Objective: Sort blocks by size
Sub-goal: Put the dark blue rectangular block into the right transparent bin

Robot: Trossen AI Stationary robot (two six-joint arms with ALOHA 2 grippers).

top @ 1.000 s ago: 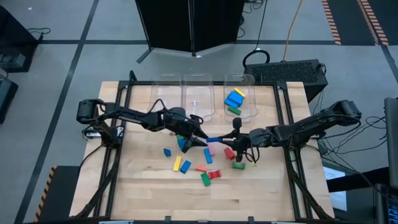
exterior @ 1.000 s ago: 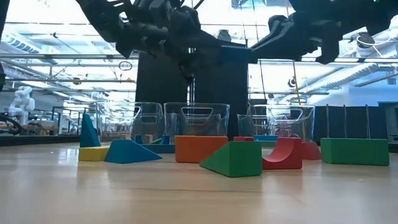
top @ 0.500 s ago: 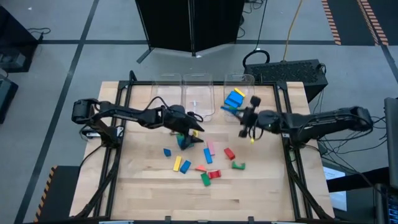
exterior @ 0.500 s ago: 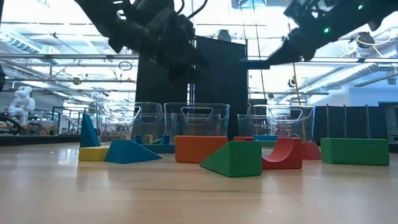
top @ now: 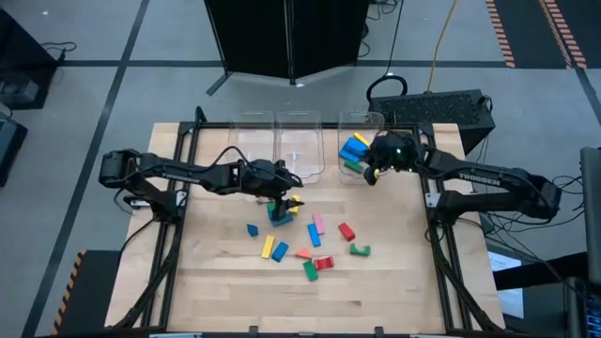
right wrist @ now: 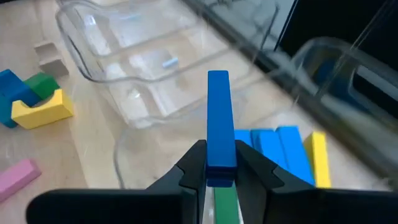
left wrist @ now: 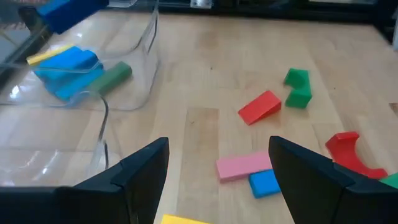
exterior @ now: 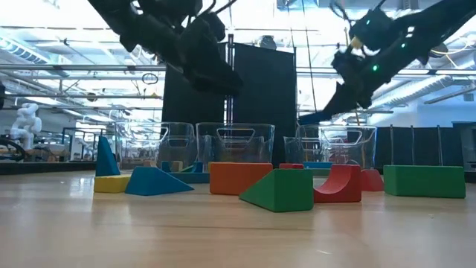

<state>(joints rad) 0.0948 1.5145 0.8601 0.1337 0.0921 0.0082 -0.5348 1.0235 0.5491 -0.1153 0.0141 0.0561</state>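
Now right gripper (right wrist: 219,177) clenched on blue block (right wrist: 218,118) over bin (top: 362,158) at one o'clock; left gripper (left wrist: 214,168) released, mid-table.

Pale wood-grain bench (top: 394,282); scattered blocks (top: 310,246) blue, green, red, yellow, pink; clear bins (top: 299,141), rightmost holding blue, yellow, green; dark right pincer (right wrist: 214,167) clamps blue block (right wrist: 219,118).

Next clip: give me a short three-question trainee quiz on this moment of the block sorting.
1. True or false: the right gripper is empty.
2. Which clear bin already holds blocks: A) left bin, B) middle bin, C) right bin?
3. What are the left gripper's jaws doing?

Key:
1. False; it is shut on a blue block above the right bin.
2. C.
3. Standing open, nothing between them, above the loose blocks.
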